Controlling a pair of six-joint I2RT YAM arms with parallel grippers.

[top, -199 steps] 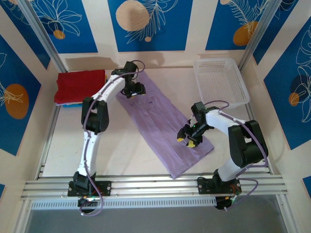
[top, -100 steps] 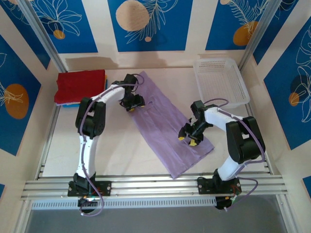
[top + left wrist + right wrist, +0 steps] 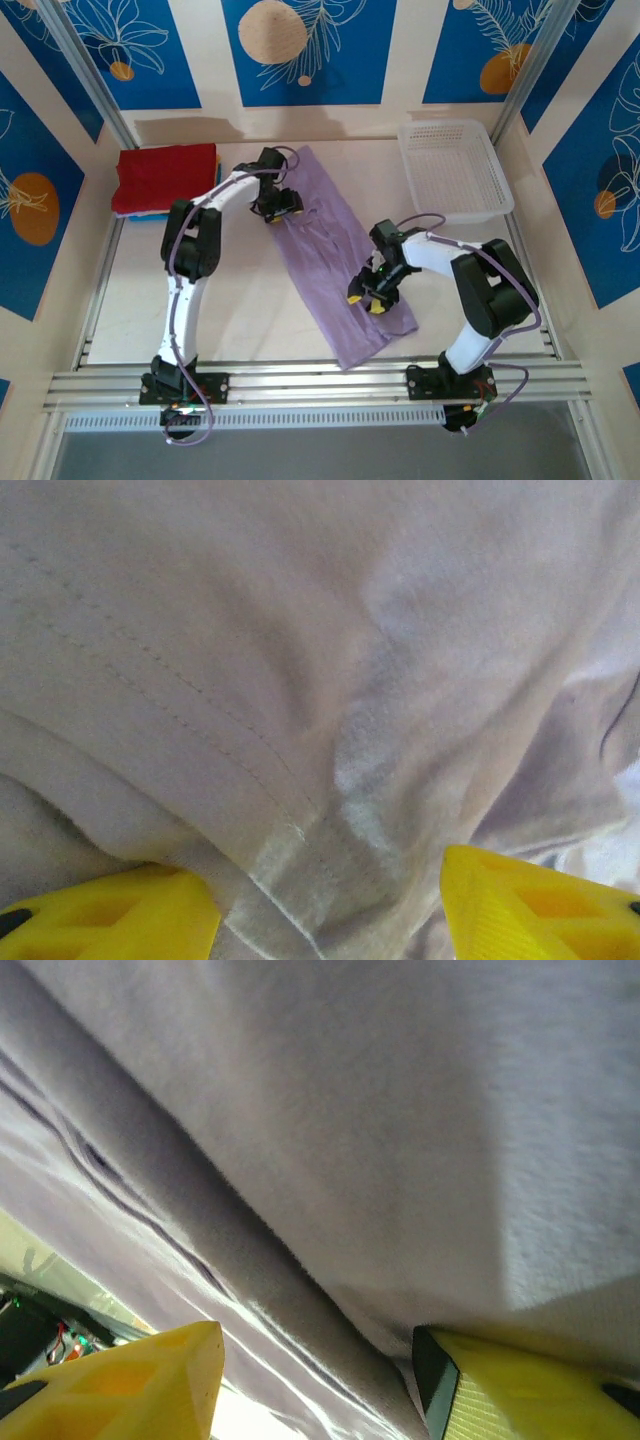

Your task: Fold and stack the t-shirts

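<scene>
**Item 1. Lavender t-shirt** (image 3: 325, 255): one, plain. It lies spread in a long band slantwise across the middle of the desk (image 3: 240, 300), from far left to near right, with creases along the centre.

**Item 2. Folded t-shirts:** a red one (image 3: 165, 172) tops a stack at the far left corner of the desk, well apart from the lavender one. A blue edge (image 3: 137, 212) shows beneath it.

**Item 3. Left fingers** (image 3: 110, 920): yellow, down on the far end of the lavender t-shirt. They are set apart, with a stitched hem ridge running into the gap. Whether they clamp it cannot be told.

**Item 4. Right fingers** (image 3: 530, 1400): yellow, at the near right edge of the same t-shirt. They are set apart, with a thick fold of cloth passing between them. Whether they grip it cannot be told.

**Item 5. White perforated basket** (image 3: 447, 126): far right on the desk, apart from the cloth.
</scene>
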